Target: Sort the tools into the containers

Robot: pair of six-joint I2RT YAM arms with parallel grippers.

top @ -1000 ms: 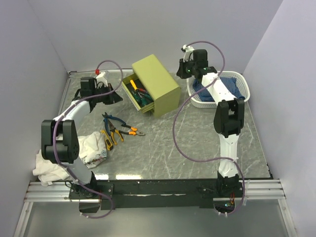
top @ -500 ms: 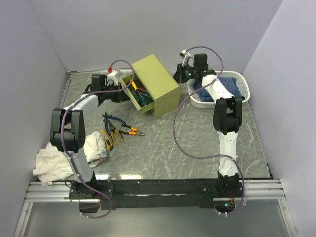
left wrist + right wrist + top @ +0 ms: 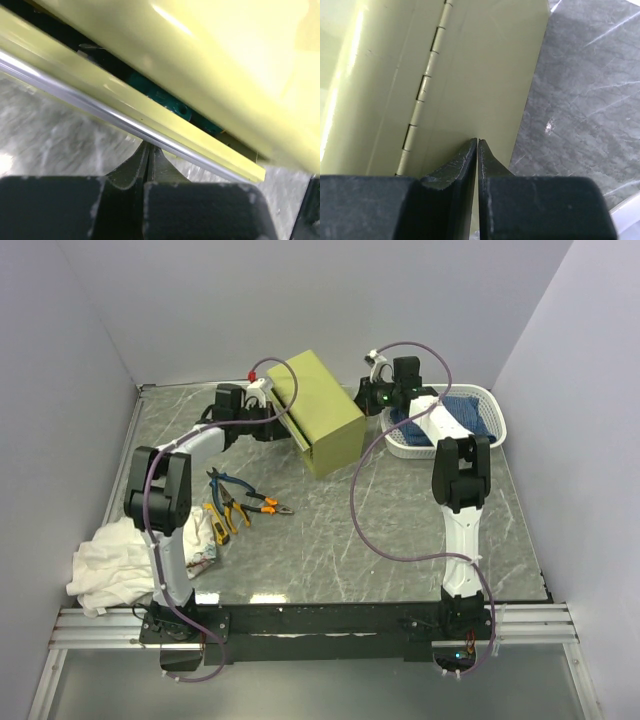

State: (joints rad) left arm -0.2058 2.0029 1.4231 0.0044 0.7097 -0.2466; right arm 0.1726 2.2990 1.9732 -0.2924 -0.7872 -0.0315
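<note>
both grippers are clenched tight on nothing. the left gripper (image 3: pixel 148 148) has its tips against the drawer (image 3: pixel 115 112) front, and the right gripper (image 3: pixel 477 143) braces the cabinet (image 3: pixel 322 408) at its hinged back. since a second ago the drawer has slid nearly closed, with a teal handle (image 3: pixel 162 97) showing in the gap. pliers (image 3: pixel 228 492) and a yellow knife (image 3: pixel 218 530) lie on the table (image 3: pixel 400 530), left of the cabinet.

lab test cell: bare walls (image 3: pixel 300 300), marbled table (image 3: pixel 330 540), aluminium rail (image 3: pixel 520 625)
</note>
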